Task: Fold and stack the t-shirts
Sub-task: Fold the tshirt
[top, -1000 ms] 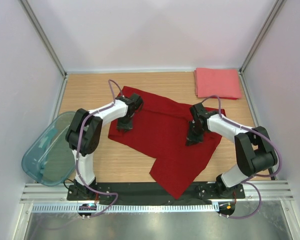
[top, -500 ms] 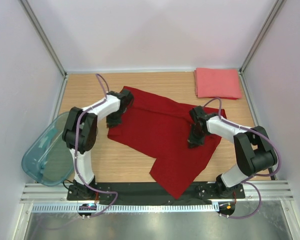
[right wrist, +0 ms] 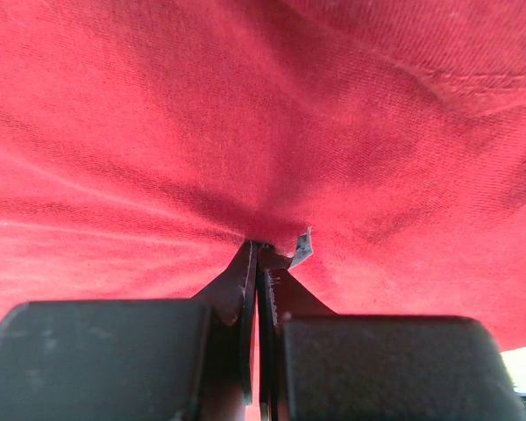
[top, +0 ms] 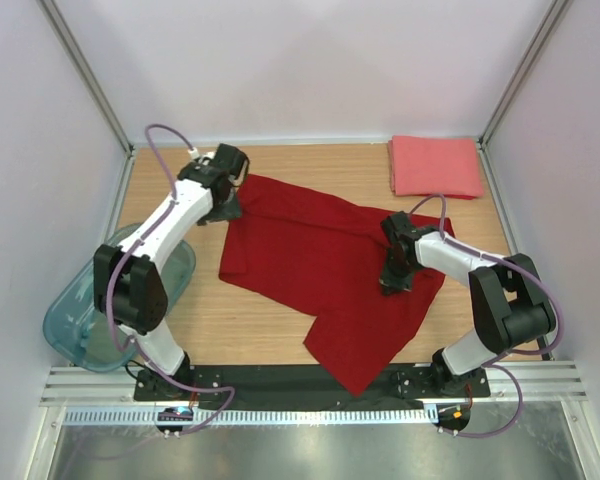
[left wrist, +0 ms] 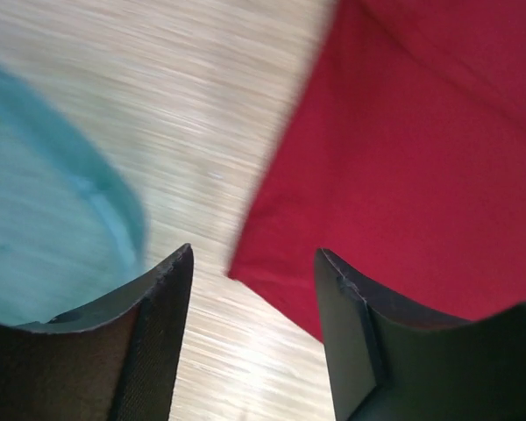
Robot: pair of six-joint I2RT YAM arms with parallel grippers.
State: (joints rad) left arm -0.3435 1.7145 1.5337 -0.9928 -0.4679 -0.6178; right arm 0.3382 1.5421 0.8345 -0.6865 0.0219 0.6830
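Note:
The dark red t-shirt (top: 320, 265) lies spread and partly folded across the middle of the table. The salmon-pink t-shirt (top: 435, 166) rests as a folded rectangle at the back right corner. My left gripper (top: 223, 205) hovers open at the red shirt's back left edge; in the left wrist view its fingers (left wrist: 162, 333) frame bare wood, and the red cloth (left wrist: 421, 158) reaches behind the right finger. My right gripper (top: 392, 280) is shut on the red shirt's right part, where the cloth (right wrist: 263, 132) puckers into its tips (right wrist: 259, 247).
A translucent teal bin (top: 80, 310) hangs over the table's left edge, under the left arm; its rim (left wrist: 44, 219) shows in the left wrist view. Metal frame posts and white walls enclose the wooden table (top: 240, 320).
My left gripper moved from the red shirt's left part toward the back left edge and opened. The right gripper stayed shut in place.

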